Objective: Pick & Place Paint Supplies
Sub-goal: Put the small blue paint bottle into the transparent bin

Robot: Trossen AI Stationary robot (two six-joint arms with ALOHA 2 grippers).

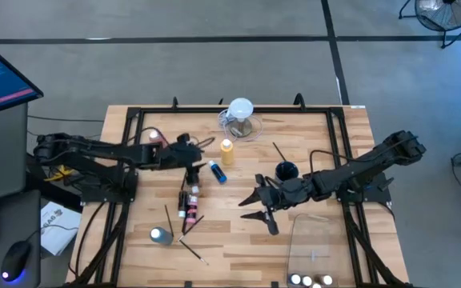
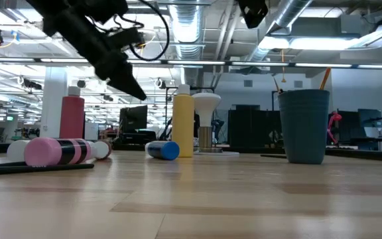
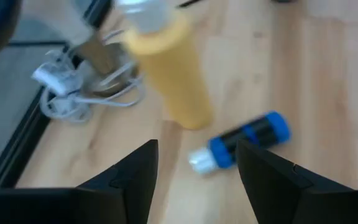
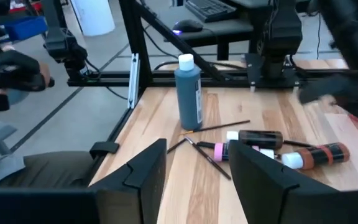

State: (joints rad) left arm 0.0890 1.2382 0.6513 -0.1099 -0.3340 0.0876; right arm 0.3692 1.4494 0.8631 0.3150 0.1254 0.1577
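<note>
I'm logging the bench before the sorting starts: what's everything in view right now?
yellow squeeze bottle: one, yellow, upright, mid-table
pink-red squeeze bottle: one, upright, far left of the table
blue squeeze bottle: one, upright, near left
small blue bottle: one, blue with a white cap, lying beside the yellow one
lying bottles: about three, dark with pink or orange, clustered left of centre
paintbrushes: at least three, dark, loose on the table
cup: one, dark, upright, right of centre
small lamp: one, white round top, far edge
clear bin: one, near right, holding small white-capped bottles
left gripper: open, above the small blue bottle
right gripper: open, mid-table
</note>
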